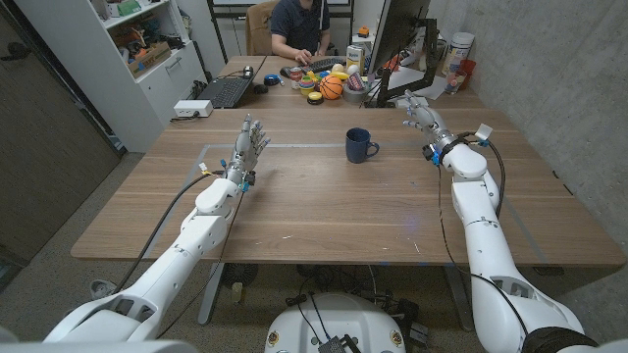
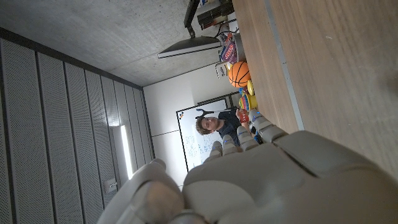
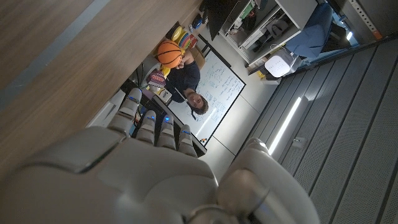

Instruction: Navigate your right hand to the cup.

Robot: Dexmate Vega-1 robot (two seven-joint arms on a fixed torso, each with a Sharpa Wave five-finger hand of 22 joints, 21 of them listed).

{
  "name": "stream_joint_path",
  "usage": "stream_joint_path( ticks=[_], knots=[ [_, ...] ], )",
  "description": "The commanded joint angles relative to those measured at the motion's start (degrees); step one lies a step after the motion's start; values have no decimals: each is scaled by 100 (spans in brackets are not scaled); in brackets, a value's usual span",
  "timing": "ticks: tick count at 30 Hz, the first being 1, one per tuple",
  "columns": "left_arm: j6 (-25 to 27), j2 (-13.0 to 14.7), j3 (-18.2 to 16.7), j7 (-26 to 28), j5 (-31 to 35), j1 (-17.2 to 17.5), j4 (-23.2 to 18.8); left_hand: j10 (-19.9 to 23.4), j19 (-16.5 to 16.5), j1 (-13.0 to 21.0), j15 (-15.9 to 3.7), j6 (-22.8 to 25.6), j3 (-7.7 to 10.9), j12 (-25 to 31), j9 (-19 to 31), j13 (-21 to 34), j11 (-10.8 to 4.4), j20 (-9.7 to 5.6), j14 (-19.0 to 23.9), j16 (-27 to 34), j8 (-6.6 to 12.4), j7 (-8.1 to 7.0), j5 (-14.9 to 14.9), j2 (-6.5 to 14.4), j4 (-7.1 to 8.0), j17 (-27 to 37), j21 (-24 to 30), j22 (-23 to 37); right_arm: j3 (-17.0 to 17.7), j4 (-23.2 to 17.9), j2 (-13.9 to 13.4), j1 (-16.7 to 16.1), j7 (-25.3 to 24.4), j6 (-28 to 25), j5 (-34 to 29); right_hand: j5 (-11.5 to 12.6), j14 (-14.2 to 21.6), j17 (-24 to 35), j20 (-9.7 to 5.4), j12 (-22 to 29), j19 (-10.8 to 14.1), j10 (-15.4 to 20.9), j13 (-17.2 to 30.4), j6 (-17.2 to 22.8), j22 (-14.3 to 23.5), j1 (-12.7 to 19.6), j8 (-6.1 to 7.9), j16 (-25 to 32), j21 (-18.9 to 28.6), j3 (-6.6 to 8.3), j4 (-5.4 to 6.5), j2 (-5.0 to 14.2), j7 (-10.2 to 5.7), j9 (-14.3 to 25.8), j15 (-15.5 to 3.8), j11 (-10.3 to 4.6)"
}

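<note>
cup (image 1: 359, 145) mid-table | right hand (image 1: 420, 113) apart (fingers spread, empty) | basketball (image 1: 332, 87) beyond

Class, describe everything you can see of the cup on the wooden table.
The cup is a dark blue mug, glossy like glazed ceramic, standing upright on the wooden table near its middle. Its mouth faces up and its handle points toward the right hand. Whether it holds anything cannot be told. Nothing touches it but the table; the right hand is apart from it, off to its handle side.
</note>
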Motion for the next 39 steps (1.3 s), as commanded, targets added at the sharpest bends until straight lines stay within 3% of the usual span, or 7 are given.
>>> stream_joint_path(
  ticks=[1,21,29,39],
  knots=[
    [58,-31,-99,37,79,126,-168,-32,41,3,6,-156,-4,28,15,30,-13,6,-47,24,28,-14,43,492,20,24,39,26,-81,-190,47,125,-119,358,-847,11,38,19,-4,-19,45,3,9,-2,4,57,35,30,-11,13,-49,-46,-81,31,12,-12],
    [123,-61,-184,72,150,219,-302,-32,35,6,8,-161,-14,28,15,30,-14,10,-51,19,25,-7,48,494,19,24,34,25,-621,-718,-105,77,-568,656,-2354,25,90,16,-3,-30,93,-24,7,48,-3,204,49,29,-54,38,-131,-26,-139,33,-16,-58],
    [174,-55,-214,84,157,274,-364,-31,34,5,8,-158,-18,28,15,30,-14,13,-50,19,26,-11,49,494,20,24,33,26,-972,-932,-235,115,-565,589,-3047,37,49,15,-1,-61,145,-127,6,-35,-9,358,13,-11,-103,39,-232,-67,-371,34,-12,-113],
    [235,-35,-262,133,173,367,-489,-40,34,5,15,-161,-22,25,15,30,-14,13,-53,17,24,-4,51,496,20,24,32,26,-1311,-920,-382,206,-373,516,-3558,57,-49,17,0,-89,188,-290,7,-67,-17,561,8,-69,-176,32,-366,-134,-581,36,-19,-186]
  ],
)
